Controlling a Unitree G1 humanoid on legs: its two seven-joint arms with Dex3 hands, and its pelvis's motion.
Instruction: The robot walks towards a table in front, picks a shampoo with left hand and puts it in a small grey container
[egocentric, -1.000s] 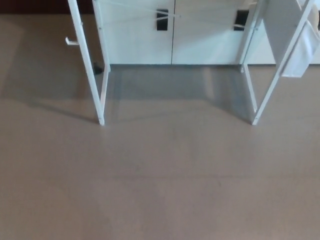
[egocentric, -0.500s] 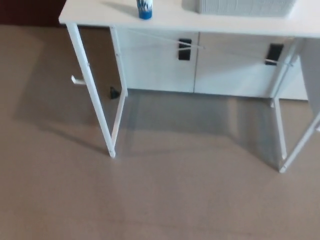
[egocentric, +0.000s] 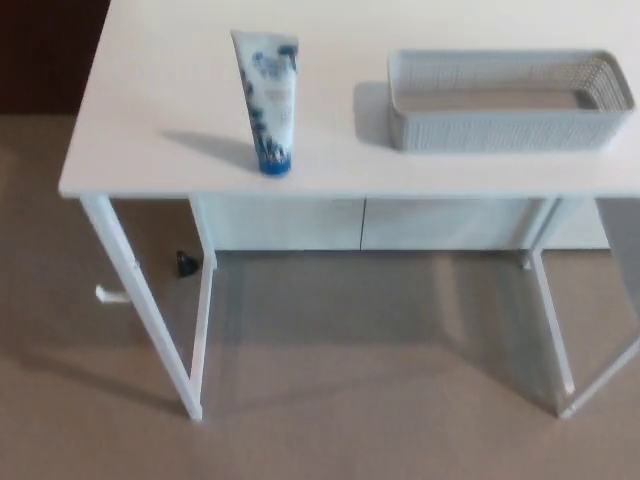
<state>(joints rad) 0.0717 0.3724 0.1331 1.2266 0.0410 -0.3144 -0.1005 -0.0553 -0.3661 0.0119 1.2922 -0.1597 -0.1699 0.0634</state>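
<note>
Standing cap-down at the table's (egocentric: 150, 120) front left, the tube (egocentric: 268, 100) is seen; the basket (egocentric: 500, 128) is set at its right. Neither hand is shown.

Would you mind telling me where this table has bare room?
Widest: the back of the table, behind the shampoo tube and the basket. Also the gap between tube and grey basket. The strip in front of the basket is narrow.

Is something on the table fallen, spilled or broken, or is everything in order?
Nothing stands out. The shampoo tube stands upright on its cap on the white table. The grey container sits level to the tube's right, apart from it, and looks empty. No spill or damage shows.
</note>
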